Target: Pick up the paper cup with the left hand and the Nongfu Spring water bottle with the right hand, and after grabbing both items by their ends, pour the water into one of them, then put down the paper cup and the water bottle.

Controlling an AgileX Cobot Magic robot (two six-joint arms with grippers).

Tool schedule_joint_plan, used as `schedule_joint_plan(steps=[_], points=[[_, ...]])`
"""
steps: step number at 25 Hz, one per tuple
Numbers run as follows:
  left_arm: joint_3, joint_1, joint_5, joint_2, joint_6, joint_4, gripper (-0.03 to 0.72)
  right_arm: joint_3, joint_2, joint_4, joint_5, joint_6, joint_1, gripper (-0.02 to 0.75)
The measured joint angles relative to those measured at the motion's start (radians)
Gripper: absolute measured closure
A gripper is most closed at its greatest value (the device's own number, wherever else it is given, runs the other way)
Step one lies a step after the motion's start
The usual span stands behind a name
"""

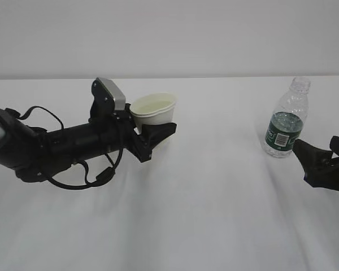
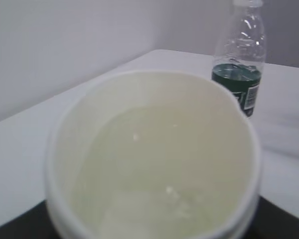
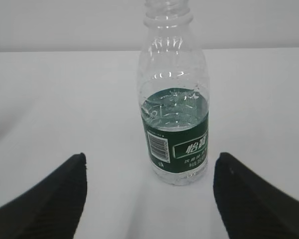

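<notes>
While the left hand (image 1: 150, 135) lies low along the white table (image 1: 203, 226), its black fingers (image 1: 161, 131) are clamped on the lower body of the paper cup (image 1: 153, 109), which stands upright between them at about the middle left of the exterior view. Clear water (image 2: 154, 169) fills the cream-coloured inside of the cup, seen from close above in the left wrist view; its rolled white rim takes up most of that picture. A grey camera block (image 1: 113, 93) sits on the arm just behind the cup, and loose black cables (image 1: 85, 178) loop beneath the arm.

At the right of the table stands the C'estbon water bottle (image 1: 287, 119) — upright, uncapped, resting on the cloth with its dark green label band and white barcode patch facing the right wrist camera. Some liquid remains in it, level with the top of the label. The right hand (image 1: 313, 161) is near the bottle's base but apart from it; its two fingers (image 3: 50, 204) are spread wide — wider than the bottle — with nothing between them.
</notes>
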Motion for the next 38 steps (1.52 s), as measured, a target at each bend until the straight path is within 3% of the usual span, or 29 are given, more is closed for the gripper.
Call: schedule_joint_plan(steps=[8,13,21,32,38], points=[[0.167,0.078,-0.005,-0.052,0.103,-0.195,0.259,0.006,0.0,-0.026,0.0,0.002,0.0,0.145],[0.227,0.117,-0.005,-0.053,0.137,-0.249,0.259,0.006,0.0,-0.035,0.0,0.002,0.0,0.145],[0.25,0.119,-0.005,-0.053,0.226,-0.351,0.265,0.006,0.0,-0.042,0.0,0.024,0.0,0.145],[0.25,0.119,-0.005,-0.055,0.239,-0.563,0.27,0.006,0.0,-0.044,0.0,0.03,0.0,0.145],[0.241,0.119,-0.005,-0.055,0.246,-0.59,0.271,0.006,0.0,-0.05,0.0,0.034,0.0,0.146]])
